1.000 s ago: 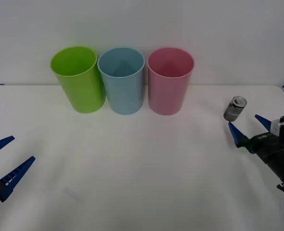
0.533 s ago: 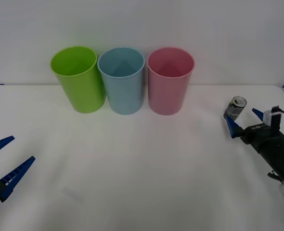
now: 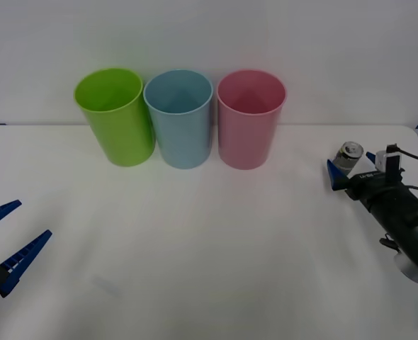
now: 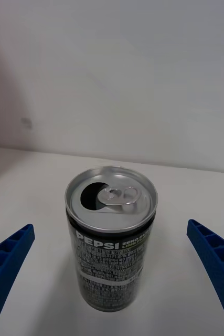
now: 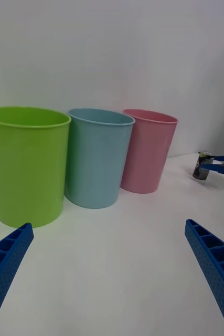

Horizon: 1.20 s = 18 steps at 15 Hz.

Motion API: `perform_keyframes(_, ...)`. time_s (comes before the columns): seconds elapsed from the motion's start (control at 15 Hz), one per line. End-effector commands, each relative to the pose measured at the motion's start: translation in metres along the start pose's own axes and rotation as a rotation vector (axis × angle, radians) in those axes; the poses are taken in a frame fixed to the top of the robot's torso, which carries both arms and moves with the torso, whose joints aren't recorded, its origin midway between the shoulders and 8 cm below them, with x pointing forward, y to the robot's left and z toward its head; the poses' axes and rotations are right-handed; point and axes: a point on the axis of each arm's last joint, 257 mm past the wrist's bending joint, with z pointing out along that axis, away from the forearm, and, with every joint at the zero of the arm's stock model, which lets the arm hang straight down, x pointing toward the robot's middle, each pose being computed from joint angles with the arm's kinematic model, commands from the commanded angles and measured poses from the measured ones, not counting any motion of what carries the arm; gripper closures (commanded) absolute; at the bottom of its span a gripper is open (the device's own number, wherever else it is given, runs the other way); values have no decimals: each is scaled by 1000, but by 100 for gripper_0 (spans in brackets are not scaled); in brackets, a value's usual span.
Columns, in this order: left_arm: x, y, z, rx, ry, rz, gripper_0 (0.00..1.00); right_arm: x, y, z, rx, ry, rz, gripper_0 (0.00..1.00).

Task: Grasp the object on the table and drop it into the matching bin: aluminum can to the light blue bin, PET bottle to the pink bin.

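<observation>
The aluminum can (image 3: 349,155), small and dark grey with a shiny silver top, stands upright on the white table (image 3: 209,255) at the far right. My right gripper (image 3: 351,165) is open, with one blue finger on each side of the can and not touching it. In the right wrist view the can (image 4: 112,247) sits centred between the fingers of the right gripper (image 4: 110,228). The light blue bin (image 3: 181,120) stands at the back, with the pink bin (image 3: 250,120) just to its right. At the near left, my left gripper (image 3: 32,218) hangs open and holds nothing.
A lime green bin (image 3: 115,117) stands left of the light blue one. In the left wrist view the green bin (image 5: 25,168), light blue bin (image 5: 97,160) and pink bin (image 5: 146,152) stand in a row, with the can (image 5: 200,172) far beyond.
My right gripper has moved forward and up the table, from short of the can to having its open fingers on either side of it. The left arm has stayed still.
</observation>
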Motion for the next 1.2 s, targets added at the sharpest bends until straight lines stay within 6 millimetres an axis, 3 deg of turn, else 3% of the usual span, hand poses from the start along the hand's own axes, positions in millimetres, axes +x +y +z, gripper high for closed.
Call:
perform_keyframes(0.07,0,0,0,0,0,0,0,-1,0,7,26,7,-6,0)
perform_keyframes(1.0,0,0,0,0,0,0,0,0,4,14,61,20,-45,0)
perform_keyframes(1.07,0,0,0,0,0,0,0,0,4,15,60,20,-50,39)
perform_keyframes(1.13,0,0,0,0,0,0,0,0,4,15,60,19,-53,91)
perform_keyframes(1.2,0,0,0,0,0,0,0,0,5,15,59,19,-53,100)
